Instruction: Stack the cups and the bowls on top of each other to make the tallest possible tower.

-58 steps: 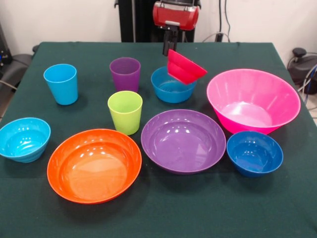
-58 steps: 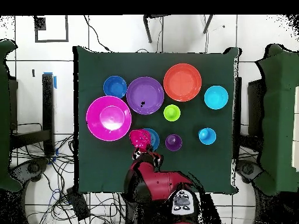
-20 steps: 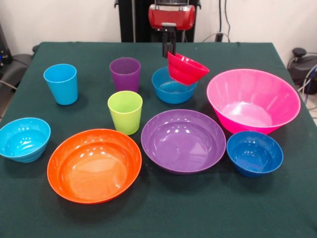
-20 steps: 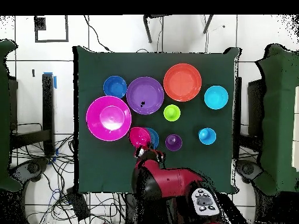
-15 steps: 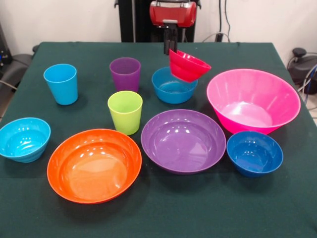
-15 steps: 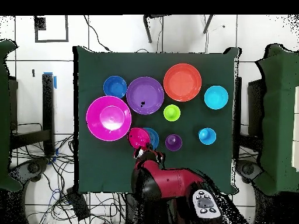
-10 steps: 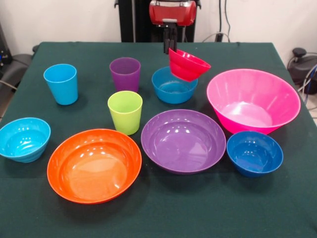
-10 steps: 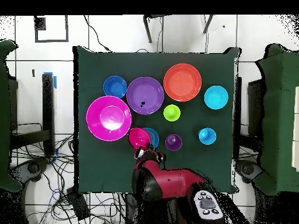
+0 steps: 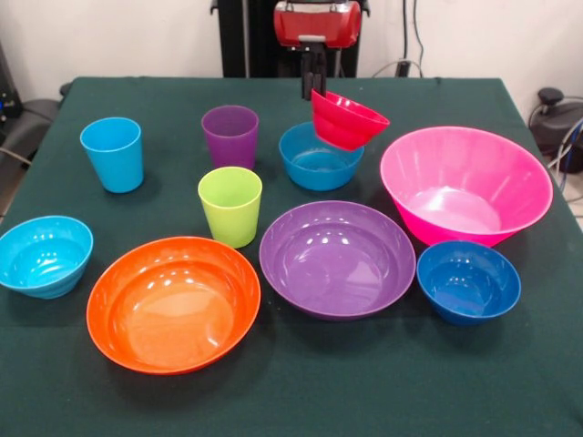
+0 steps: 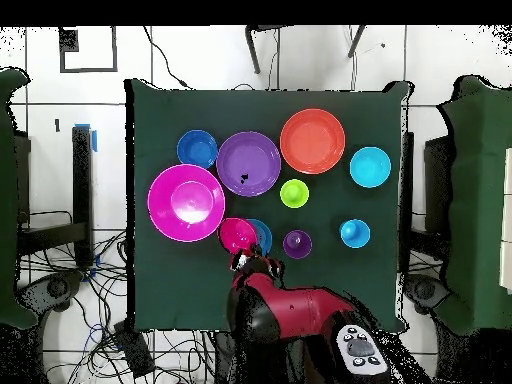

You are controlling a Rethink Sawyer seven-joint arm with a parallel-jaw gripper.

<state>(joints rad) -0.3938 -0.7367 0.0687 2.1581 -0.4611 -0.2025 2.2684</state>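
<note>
My gripper (image 9: 312, 87) (image 10: 245, 260) is shut on the rim of the red bowl (image 9: 348, 121) (image 10: 237, 235). The bowl hangs tilted just above the right rim of the blue bowl (image 9: 314, 160) (image 10: 264, 238). To their left stand the purple cup (image 9: 230, 135) (image 10: 297, 244), the light blue cup (image 9: 112, 153) (image 10: 354, 233) and the lime green cup (image 9: 230, 206) (image 10: 294, 193). Each piece stands alone, and no tower shows in either view.
A big pink bowl (image 9: 465, 185) (image 10: 186, 202) sits close to the right of the held bowl. Nearer the front edge lie the purple bowl (image 9: 337, 258), orange bowl (image 9: 173, 302), cyan bowl (image 9: 44, 255) and dark blue bowl (image 9: 468, 280).
The red bowl went from steeply tipped to flatter and has risen a little over the blue bowl. The arm's elbow swung sideways in the overhead view. The other pieces stayed put.
</note>
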